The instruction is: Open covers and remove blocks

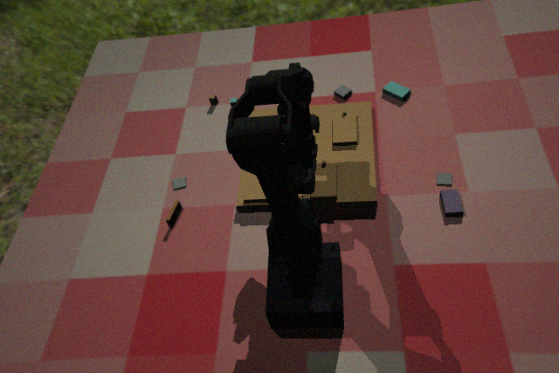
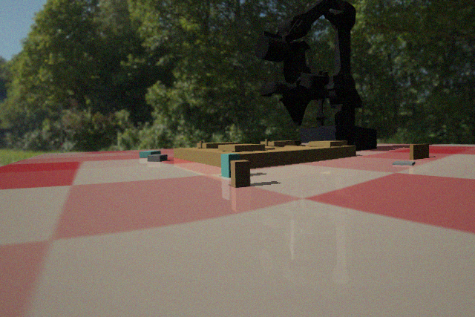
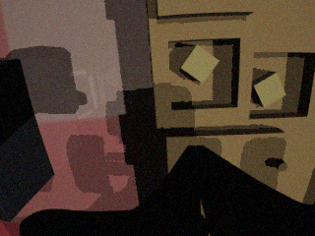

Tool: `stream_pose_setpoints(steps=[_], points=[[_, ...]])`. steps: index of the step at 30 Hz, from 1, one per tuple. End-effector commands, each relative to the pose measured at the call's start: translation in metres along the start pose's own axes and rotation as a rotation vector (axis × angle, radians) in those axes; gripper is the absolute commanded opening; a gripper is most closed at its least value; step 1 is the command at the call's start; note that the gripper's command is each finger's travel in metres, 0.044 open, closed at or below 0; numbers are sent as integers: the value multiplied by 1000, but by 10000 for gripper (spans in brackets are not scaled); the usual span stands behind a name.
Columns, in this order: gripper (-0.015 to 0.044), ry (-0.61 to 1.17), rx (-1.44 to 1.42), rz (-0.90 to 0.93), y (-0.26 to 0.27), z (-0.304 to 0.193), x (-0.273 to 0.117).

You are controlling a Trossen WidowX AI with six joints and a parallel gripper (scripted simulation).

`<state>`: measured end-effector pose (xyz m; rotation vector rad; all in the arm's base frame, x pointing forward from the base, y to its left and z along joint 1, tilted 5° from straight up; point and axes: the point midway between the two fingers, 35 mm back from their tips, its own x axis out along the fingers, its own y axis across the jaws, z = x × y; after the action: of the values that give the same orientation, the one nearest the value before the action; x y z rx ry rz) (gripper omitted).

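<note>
The wooden puzzle board lies in front of the arm's base. In the wrist view one pale block sits in an uncovered square well, and a second pale block sits in the uncovered well beside it. A cover with a dark knob lies below the wells in that view. Another raised cover lies on the board's far right part. My gripper is shut and empty, above the board. The arm hides much of the board's left and middle in the top view.
Loose pieces lie around the board: teal and grey behind, purple and flat grey at right, brown and flat grey at left. Brown and teal pieces stand near its far left corner.
</note>
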<state>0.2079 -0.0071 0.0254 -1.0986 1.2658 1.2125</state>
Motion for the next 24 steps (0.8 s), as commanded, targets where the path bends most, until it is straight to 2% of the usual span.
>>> stream_pose_setpoints(steps=[1,24], points=[[0,1,136,-4,-16,-6,-5],[0,-1,1229,-25,-127,-81,-22]])
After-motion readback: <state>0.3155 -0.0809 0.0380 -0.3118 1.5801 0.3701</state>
